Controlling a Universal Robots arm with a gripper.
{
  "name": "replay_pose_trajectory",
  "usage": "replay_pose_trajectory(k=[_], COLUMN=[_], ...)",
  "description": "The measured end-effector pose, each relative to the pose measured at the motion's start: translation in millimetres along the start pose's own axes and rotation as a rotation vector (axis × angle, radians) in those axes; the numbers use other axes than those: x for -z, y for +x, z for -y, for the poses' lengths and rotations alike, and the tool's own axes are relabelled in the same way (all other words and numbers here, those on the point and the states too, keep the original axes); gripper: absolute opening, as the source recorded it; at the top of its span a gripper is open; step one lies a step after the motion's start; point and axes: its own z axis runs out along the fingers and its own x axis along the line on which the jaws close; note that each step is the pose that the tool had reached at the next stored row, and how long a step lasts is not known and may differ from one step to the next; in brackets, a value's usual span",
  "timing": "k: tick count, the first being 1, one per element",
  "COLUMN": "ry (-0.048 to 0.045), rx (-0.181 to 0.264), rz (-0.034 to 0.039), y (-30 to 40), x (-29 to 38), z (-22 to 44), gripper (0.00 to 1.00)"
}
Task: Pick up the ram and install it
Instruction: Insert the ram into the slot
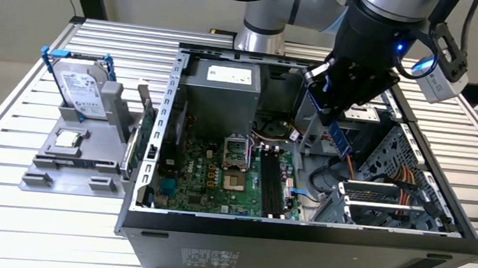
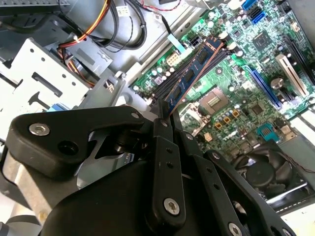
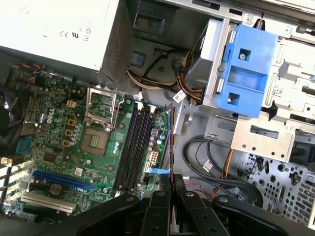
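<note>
Pick-up looked done and fitting did not, judging by how things lay. The computer case [image 1: 299, 241] sat open on its side on the slatted table [image 1: 10, 218], with the green motherboard [image 1: 210, 176] flat on its floor. Above the case, toward the exterior view's right, the gripper [image 1: 328, 108] hung with its fingers pressed together on the ram [image 1: 338, 138], pinching it around its middle so that one end slanted down into the case.

The ram was in the air, clear of the board and touching nothing but the fingers. The long black slots [image 1: 271, 181] lay below it and toward the exterior view's left, and all of them looked empty (so seating it was, I judged, what remained).

In the second wrist view the ram [image 2: 194, 73] ran out from the gripper [image 2: 165, 110] as a thin blue-green stick with a row of small dark chips and a coppery edge. In the first wrist view it showed edge-on, a mere dark line [image 3: 171, 142] beside the slots [image 3: 135, 142].
</note>
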Motion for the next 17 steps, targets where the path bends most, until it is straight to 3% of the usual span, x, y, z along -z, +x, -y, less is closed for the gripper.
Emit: replay_pose_trajectory(k=[17], ry=[0.0012], rx=[0.0], rz=[-0.0002], y=[0.1], x=[-3.7], z=[0.2], gripper=[0.0])
